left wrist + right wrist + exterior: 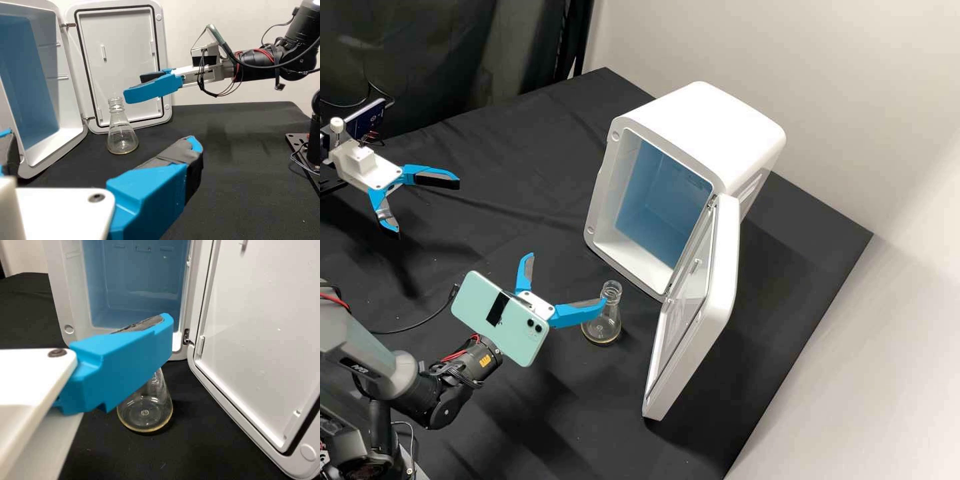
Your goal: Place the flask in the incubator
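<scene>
My right fingers [573, 312] are apart, one just beside the flask [603, 327]. I think it's not grab time yet: next I draw back from it, still open.

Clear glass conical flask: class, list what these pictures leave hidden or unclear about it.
Right wrist view: neck of the clear glass conical flask hidden behind a blue finger of the right gripper.
High view: whether that finger touches the flask, too close to tell.
Every view: liquid inside, too faint to tell.

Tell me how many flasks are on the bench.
1. The flask stands upright on the bench, before the open incubator, close to the right gripper. No other seems hidden.
</scene>
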